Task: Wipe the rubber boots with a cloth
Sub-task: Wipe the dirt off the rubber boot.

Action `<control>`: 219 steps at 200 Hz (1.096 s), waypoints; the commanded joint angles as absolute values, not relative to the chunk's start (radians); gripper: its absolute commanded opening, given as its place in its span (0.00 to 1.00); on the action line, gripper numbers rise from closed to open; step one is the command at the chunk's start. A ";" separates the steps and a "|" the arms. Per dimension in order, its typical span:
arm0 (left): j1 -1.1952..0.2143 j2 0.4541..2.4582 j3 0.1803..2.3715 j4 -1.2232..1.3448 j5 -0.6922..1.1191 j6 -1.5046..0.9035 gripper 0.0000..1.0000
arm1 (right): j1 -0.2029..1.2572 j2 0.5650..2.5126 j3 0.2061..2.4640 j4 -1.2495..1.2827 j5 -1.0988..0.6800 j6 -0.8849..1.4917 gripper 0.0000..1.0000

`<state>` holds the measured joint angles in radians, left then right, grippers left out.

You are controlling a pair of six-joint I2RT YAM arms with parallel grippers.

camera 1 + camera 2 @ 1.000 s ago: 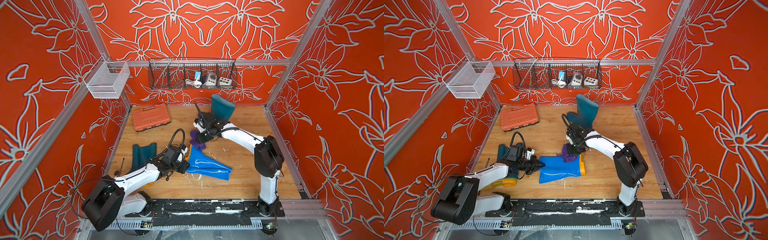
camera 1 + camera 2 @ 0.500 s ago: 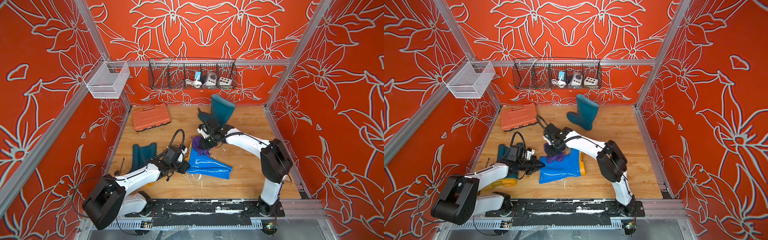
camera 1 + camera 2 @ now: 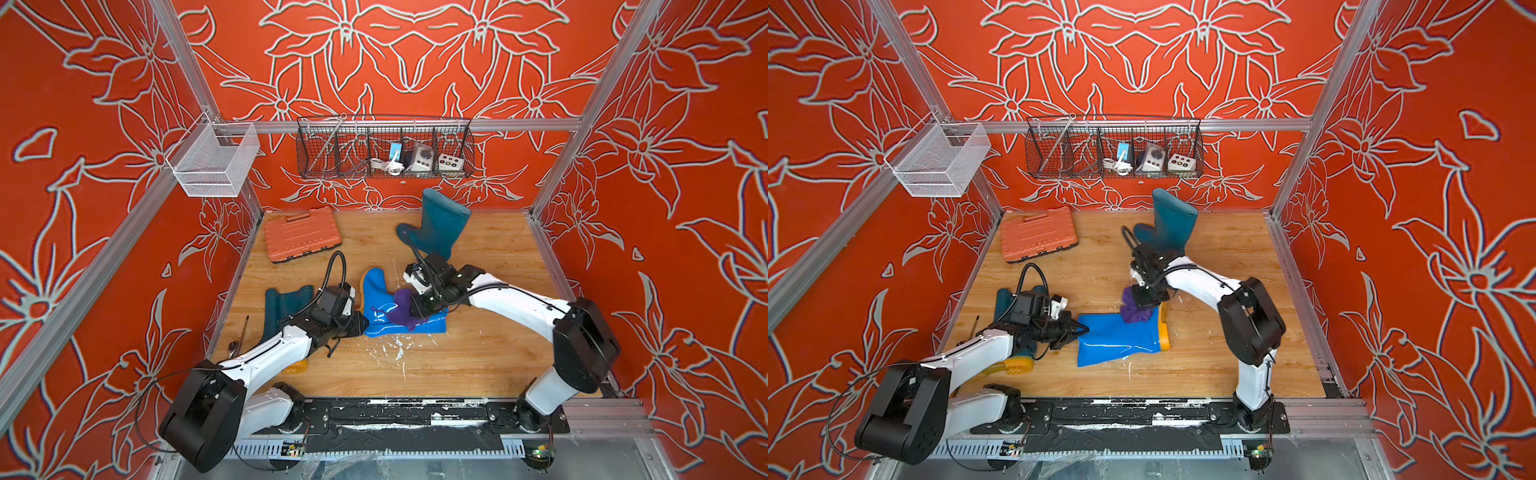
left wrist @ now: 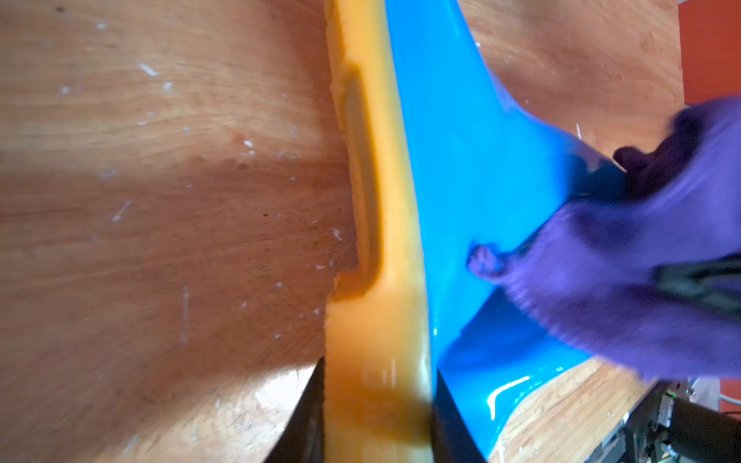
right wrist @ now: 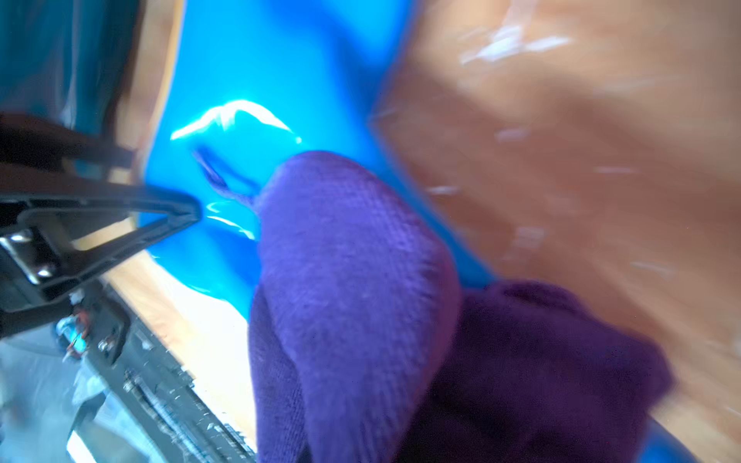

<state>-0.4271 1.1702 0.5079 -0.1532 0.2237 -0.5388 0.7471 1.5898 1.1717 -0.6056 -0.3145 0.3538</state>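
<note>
Wiping the blue boot (image 3: 376,297) goes best with the left hand (image 4: 377,381) clamped on its yellow sole (image 4: 373,200), pinning it flat on the worktop (image 3: 478,353). The right hand (image 3: 417,307), clenched on the bunched purple cloth (image 3: 401,313), should press along the glossy shaft in overlapping strokes, lightly enough not to slide the boot. One teal boot (image 3: 440,224) stands upright at the back; another (image 3: 286,305) lies beside the left arm. The black wire basket (image 3: 384,172) holds a white cable and small white devices. The white mesh basket (image 3: 212,166) appears empty, and the orange tool case (image 3: 301,235) lies closed.
</note>
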 commanded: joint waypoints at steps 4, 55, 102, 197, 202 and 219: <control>-0.405 1.198 0.540 -0.234 0.265 -0.655 0.00 | 0.850 1.563 1.232 -0.639 -0.243 0.292 0.00; -0.399 1.258 0.621 -0.239 0.394 -0.809 0.00 | 1.020 1.759 1.335 -0.520 -0.304 0.296 0.00; -0.350 1.229 0.591 -0.258 0.463 -0.843 0.00 | 0.784 1.656 1.138 -0.533 -0.264 0.355 0.00; -0.345 1.238 0.698 -0.559 0.253 -0.606 0.58 | 0.436 1.352 1.032 -0.673 -0.274 0.363 0.00; -0.345 1.232 0.716 -0.583 0.232 -0.586 0.61 | 0.436 1.320 1.009 -0.675 -0.261 0.371 0.00; -0.349 1.201 0.762 -0.639 0.168 -0.521 0.67 | 0.433 1.212 0.918 -0.687 -0.202 0.398 0.00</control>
